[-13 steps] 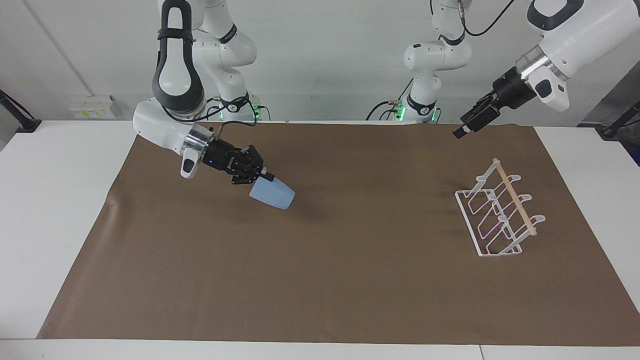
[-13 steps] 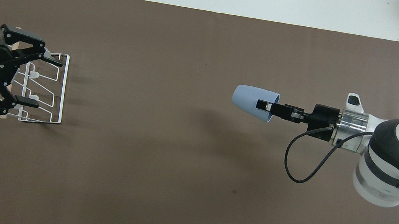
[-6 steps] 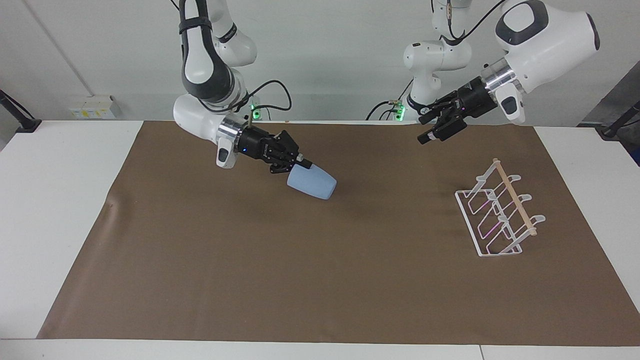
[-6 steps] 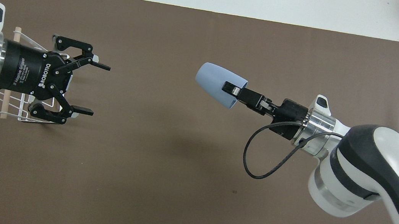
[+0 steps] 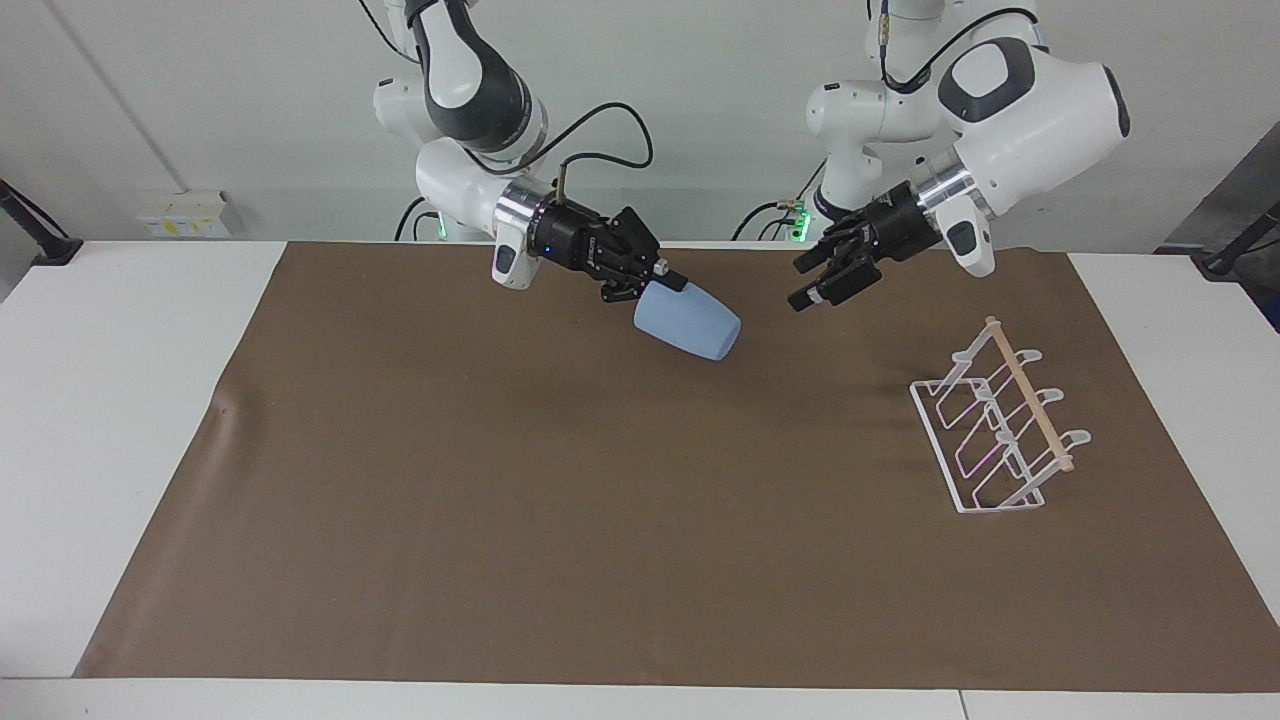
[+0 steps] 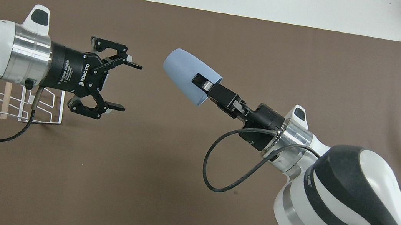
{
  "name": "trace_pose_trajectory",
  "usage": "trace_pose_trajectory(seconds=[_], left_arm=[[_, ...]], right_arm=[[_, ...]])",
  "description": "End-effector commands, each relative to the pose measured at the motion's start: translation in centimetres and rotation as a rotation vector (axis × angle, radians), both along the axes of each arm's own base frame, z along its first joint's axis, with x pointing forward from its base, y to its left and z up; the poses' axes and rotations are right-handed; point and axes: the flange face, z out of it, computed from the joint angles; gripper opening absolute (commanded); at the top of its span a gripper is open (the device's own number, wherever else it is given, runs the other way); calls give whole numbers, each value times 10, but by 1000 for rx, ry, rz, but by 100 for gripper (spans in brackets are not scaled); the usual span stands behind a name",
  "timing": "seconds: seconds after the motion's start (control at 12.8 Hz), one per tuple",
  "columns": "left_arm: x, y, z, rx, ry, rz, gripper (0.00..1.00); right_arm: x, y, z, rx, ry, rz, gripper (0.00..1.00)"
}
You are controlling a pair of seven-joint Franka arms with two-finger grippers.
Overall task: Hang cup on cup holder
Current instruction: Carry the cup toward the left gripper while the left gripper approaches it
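The light-blue cup hangs tilted in the air above the brown mat, base pointing toward the left arm's end. My right gripper is shut on its rim, one finger inside and one outside. My left gripper is raised over the mat, open and empty, facing the cup's base with a gap between them. The white wire cup holder with a wooden dowel stands on the mat at the left arm's end, partly hidden by the left arm in the overhead view.
A brown mat covers most of the white table. A black cable loops from the right wrist.
The right arm carried the cup up and toward the middle of the table. The left gripper swung away from above the cup holder toward the cup, staying open.
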Motion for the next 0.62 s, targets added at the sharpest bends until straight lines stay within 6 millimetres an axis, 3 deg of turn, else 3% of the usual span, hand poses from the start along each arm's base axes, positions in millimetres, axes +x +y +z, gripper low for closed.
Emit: trace_pose_trajectory(seconds=[0.0,0.23,0.31,0.55], left_arm=[[24,-3,10,-32,-73,-41,100],[49,11,25,-59,-108,-34,100],[49,1,38,-61,-138,-64,100],[52,-25,44,-49,-166,-132,100]], right_arm=[[-16,8,19,44,-3,-39,0],[-18,9,19,44,4,-47,0],[-21,16,19,45,7,-36,0],[-29,26,16,23,24,-26,0]])
